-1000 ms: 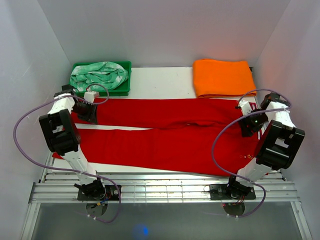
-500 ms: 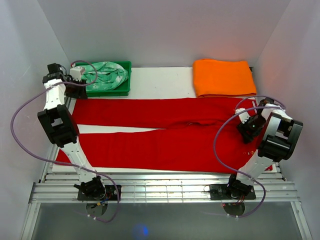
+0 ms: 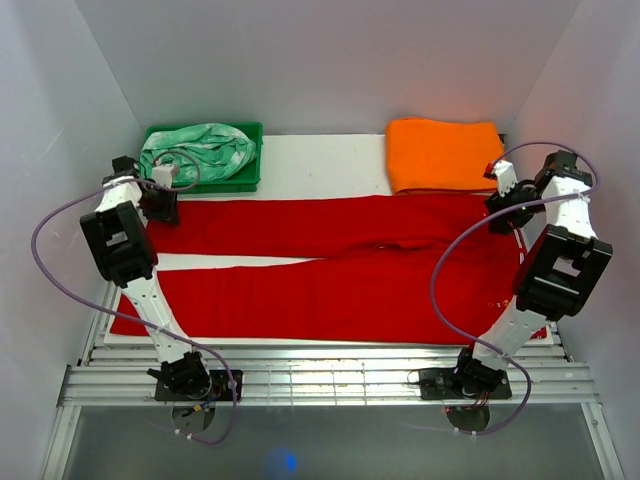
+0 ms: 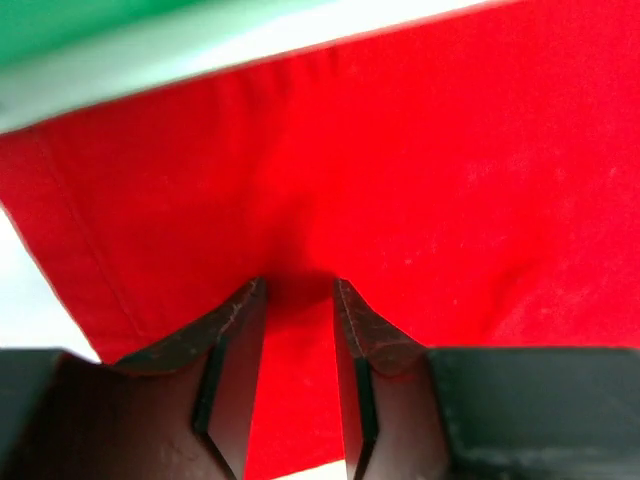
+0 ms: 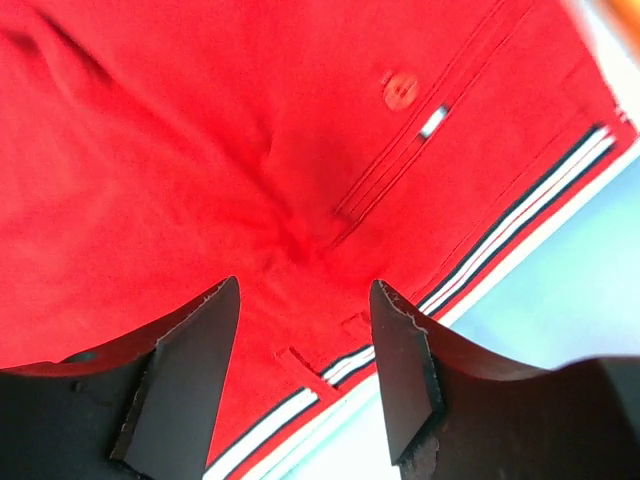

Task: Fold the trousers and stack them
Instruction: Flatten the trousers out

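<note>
At the far left, the left tool [image 3: 160, 206] sits low on the far-left corner of the trousers [image 3: 330, 280], just in front of the green tray [image 3: 253, 160] that holds a mint green and white patterned cloth [image 3: 195, 150]. From above the arm hides its tips. The left wrist view shows the fingers [image 4: 235, 370] a narrow gap apart with red cloth showing through; whether they touch it is unclear.

The trousers lie flat across the white counter [image 3: 320, 165], legs pointing left and waist to the right. The arms cover part of each end.

Behind the waist lies a folded orange cloth [image 3: 445, 155]. The right tool [image 3: 498, 208] is at the far corner of the waist. Its fingers [image 5: 185, 375] are spread wide over puckered cloth near a button [image 5: 401, 88] and the striped waistband [image 5: 520, 235].
</note>
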You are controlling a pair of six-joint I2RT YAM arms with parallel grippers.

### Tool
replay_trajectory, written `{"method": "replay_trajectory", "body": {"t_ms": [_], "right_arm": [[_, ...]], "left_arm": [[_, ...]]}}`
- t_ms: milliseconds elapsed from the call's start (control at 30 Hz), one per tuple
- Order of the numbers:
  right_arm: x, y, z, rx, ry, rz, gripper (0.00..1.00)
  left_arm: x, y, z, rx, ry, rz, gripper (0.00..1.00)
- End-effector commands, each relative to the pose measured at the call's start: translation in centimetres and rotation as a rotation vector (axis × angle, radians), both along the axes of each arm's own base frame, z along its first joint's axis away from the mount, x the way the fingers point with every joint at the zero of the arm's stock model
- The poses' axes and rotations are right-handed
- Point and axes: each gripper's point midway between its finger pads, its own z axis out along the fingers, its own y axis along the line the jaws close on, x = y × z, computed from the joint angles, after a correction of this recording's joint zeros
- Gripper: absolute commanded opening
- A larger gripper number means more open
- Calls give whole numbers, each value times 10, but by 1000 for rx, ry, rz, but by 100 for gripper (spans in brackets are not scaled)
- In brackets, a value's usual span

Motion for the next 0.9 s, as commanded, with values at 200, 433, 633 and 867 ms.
{"method": "replay_trajectory", "body": {"t_ms": [200, 433, 633, 867], "right_arm": [[46, 20, -29, 123, 27, -101, 57], [11, 17, -81, 39, 135, -71, 54], [-35, 30, -92, 41, 227, 32, 47], [21, 27, -18, 143, 61, -35, 75]], "left_arm": [[-65, -2, -9, 19, 88, -20, 39], [-74, 8, -2, 26, 99, -28, 39], [-74, 21, 14, 38, 93, -38, 39], [-52, 25, 52, 16, -8, -49, 52]]}}
